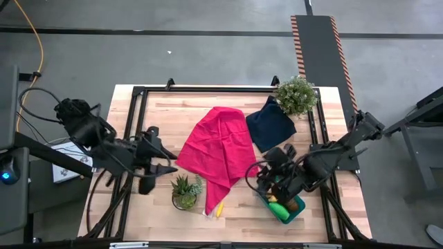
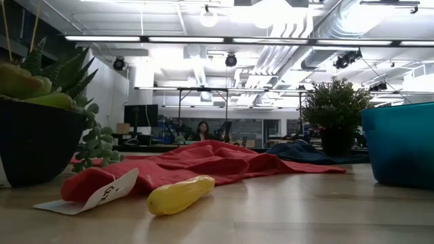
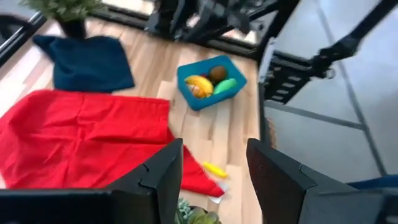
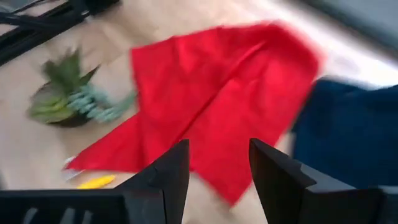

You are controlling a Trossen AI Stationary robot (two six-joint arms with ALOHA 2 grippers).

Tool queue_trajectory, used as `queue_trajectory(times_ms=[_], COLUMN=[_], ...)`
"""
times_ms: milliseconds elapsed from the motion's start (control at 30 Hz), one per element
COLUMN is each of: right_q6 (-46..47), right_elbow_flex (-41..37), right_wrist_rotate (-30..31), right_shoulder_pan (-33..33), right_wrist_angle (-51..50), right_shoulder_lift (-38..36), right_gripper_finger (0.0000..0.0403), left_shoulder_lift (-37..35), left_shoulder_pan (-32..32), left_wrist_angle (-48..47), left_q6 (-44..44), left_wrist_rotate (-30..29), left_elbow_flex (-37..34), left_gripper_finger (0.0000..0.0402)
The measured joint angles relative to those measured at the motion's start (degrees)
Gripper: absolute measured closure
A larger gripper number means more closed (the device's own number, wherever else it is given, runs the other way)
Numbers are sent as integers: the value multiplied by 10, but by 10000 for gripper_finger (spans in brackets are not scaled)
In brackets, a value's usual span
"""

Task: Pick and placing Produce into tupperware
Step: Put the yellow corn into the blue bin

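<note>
The small yellow plastic toy squash (image 1: 219, 209) is lying on the wooden counter (image 1: 159, 111) at the tip of the crumpled red cloth (image 1: 220, 149), between the two arms, its long axis tilted. The left claw (image 1: 160, 168) is hanging open and empty beyond the potted succulent (image 1: 185, 191). The right claw (image 1: 271, 171) is gaping empty above the teal rectangular plastic tub (image 1: 293, 209), looking slightly nearer. The arm is hiding most of the tub's contents from overhead.
</note>
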Motion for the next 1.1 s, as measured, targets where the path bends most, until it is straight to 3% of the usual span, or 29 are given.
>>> queue_trajectory(times_ms=[133,300,667,1100], right_q6=[16,52,54,49], right_elbow_flex=[44,41,-105,-227], right_wrist_rotate=[31,45,8,-27], right_shoulder_pan=[1,20,104,138], right_wrist_angle=[-122,-234,-175,-103], right_shoulder_lift=[-5,-50,-223,-275], right_gripper_finger=[247,247,247,247], left_shoulder_lift=[37,91,193,246], left_shoulder_pan=[0,0,60,64], left_wrist_angle=[-8,-6,33,62], left_q6=[-59,-157,-328,-457], left_wrist_rotate=[-21,-25,56,150], left_elbow_flex=[3,3,3,3], left_gripper_finger=[236,236,236,236])
